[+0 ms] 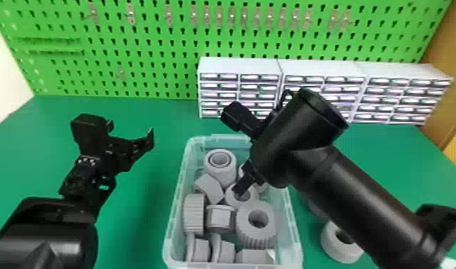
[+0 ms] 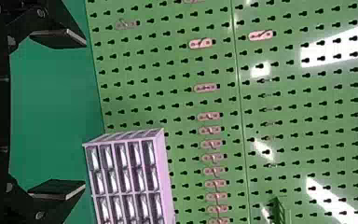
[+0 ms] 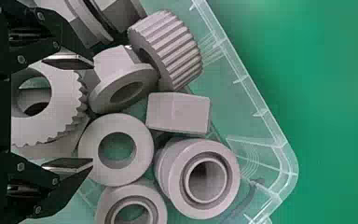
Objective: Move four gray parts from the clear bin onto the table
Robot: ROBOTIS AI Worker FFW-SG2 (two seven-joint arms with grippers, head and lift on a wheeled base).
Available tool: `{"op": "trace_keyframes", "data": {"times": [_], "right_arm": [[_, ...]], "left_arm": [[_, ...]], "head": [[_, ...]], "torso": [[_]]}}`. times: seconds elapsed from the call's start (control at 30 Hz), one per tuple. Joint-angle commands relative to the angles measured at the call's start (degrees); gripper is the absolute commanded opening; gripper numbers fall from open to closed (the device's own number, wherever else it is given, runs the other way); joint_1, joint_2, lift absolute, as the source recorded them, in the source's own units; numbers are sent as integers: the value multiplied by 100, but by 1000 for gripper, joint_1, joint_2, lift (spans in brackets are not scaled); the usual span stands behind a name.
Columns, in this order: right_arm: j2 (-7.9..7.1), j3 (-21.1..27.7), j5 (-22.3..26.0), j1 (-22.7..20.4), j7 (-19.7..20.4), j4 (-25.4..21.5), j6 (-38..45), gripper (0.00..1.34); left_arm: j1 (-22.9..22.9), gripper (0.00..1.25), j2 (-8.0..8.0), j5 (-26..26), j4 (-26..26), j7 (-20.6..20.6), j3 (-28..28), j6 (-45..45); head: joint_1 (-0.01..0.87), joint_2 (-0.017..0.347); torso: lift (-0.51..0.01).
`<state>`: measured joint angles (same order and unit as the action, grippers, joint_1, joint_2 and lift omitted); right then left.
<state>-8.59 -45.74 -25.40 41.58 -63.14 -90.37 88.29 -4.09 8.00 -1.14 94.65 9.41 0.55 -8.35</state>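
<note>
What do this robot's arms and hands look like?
The left arm and right arm are shiny black, with smooth, rounded casings. The left gripper and right gripper are black and more angular, with small bolt heads and two flat-tipped fingers each.

Green pegboard [image 1: 148, 68], perforated in rows, spanning the far side and bearing small metal clips [image 1: 131, 14]; bright reflections [image 2: 345, 46] mark its surface. White drawer cabinets [image 1: 241, 66], three abreast, right of centre on the green table [image 1: 163, 114]. Far left, a pale surface [image 1: 2, 64]; far right, a wood-coloured panel [image 1: 449, 53].
</note>
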Motion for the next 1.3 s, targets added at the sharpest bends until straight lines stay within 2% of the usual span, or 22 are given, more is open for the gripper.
{"op": "trace_keyframes", "data": {"times": [0.0,0.27,0.7,1.27], "right_arm": [[-2,153,-369,-98,-93,-130,12,824],[-11,267,-527,-98,-102,-192,-84,822],[112,355,-545,-63,-93,11,-436,824],[-108,162,-193,-194,-102,-244,-198,824]], "left_arm": [[-40,1042,-9,0,10,0,24,9],[-66,1042,-9,0,10,0,7,9],[-119,1042,-9,0,-34,0,-64,9],[-40,1042,-9,-9,-25,0,-11,9]], "head": [[678,34],[678,34],[678,34],[678,34]], "torso": [[-50],[-50],[-50],[-50]]}}
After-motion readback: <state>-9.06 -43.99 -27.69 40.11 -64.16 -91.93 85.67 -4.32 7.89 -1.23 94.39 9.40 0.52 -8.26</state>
